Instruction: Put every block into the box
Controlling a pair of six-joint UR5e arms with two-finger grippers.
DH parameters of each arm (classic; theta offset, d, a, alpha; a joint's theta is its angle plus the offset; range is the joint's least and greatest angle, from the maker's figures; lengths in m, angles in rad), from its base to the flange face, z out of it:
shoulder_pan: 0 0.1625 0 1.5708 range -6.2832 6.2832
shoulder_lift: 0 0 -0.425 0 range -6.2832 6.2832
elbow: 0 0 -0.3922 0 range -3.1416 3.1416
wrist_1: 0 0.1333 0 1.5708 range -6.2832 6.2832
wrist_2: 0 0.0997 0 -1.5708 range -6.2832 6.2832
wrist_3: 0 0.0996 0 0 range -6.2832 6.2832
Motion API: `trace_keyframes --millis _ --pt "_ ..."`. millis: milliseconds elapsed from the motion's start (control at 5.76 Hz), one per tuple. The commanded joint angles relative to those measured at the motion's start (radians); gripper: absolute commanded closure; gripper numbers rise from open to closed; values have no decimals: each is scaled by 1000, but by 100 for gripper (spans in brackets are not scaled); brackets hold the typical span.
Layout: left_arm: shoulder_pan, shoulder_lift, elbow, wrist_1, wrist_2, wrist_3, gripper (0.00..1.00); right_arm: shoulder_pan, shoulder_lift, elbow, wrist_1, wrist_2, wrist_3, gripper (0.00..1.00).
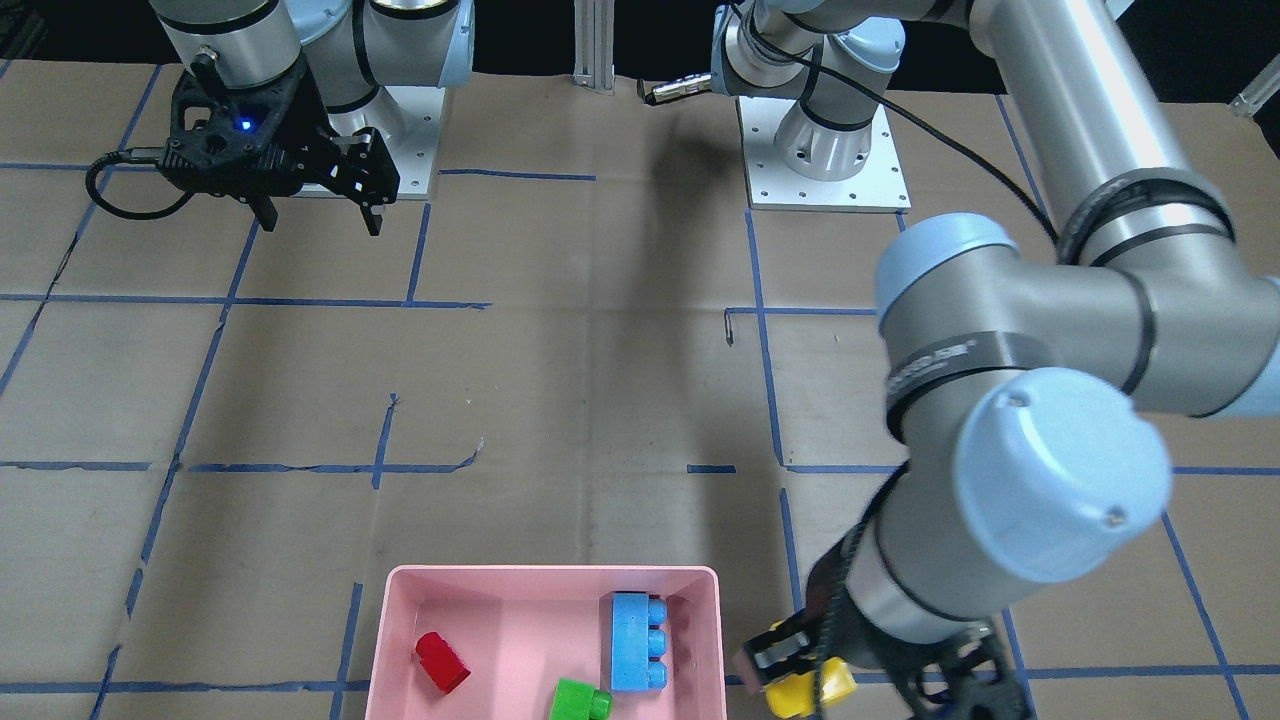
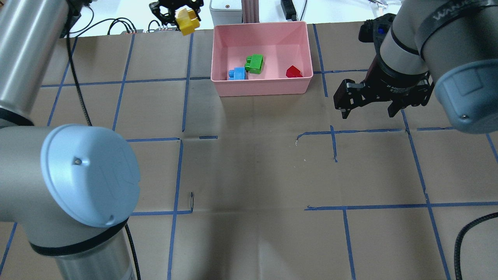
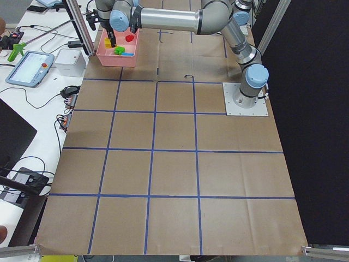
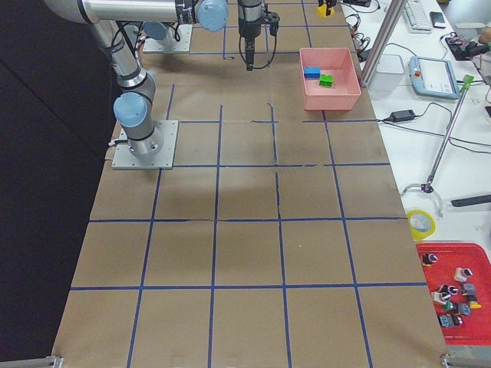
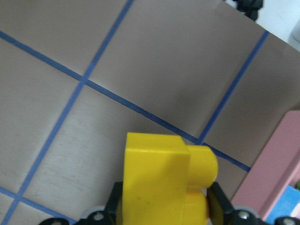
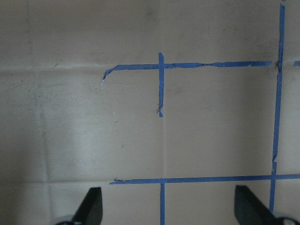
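Note:
The pink box stands at the table's far edge and holds the blue block, the green block and the red block. It also shows in the front view. My left gripper is shut on the yellow block and holds it above the table, just left of the box. The left wrist view shows the yellow block between the jaws and the box's corner at right. My right gripper is open and empty, to the right of the box, over bare table.
Brown paper with blue tape lines covers the table. A white unit and cables lie beyond the far edge. Both arm bases stand on plates at the robot's side.

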Motion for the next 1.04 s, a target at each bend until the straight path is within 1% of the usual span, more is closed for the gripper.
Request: trace_keyframes --millis 0,174,347,521,694,868 --pt "-103 -102 65 36 -3 -133 92 0 -4 1 0 -11 -2 0" --pt "-121 -136 59 82 -3 -155 91 0 -1 1 -2 -6 -4 0" --pt "-123 -158 59 137 4 -156 54 0 -1 -3 -5 8 8 0" --pt "-123 -158 53 179 9 -161 29 0 -1 -11 -5 3 7 0" --pt "-122 -144 49 175 11 -161 17 0 1 -11 -5 3 7 0" --pt "-120 -124 50 170 23 -159 1 0 2 -9 -8 5 5 0"
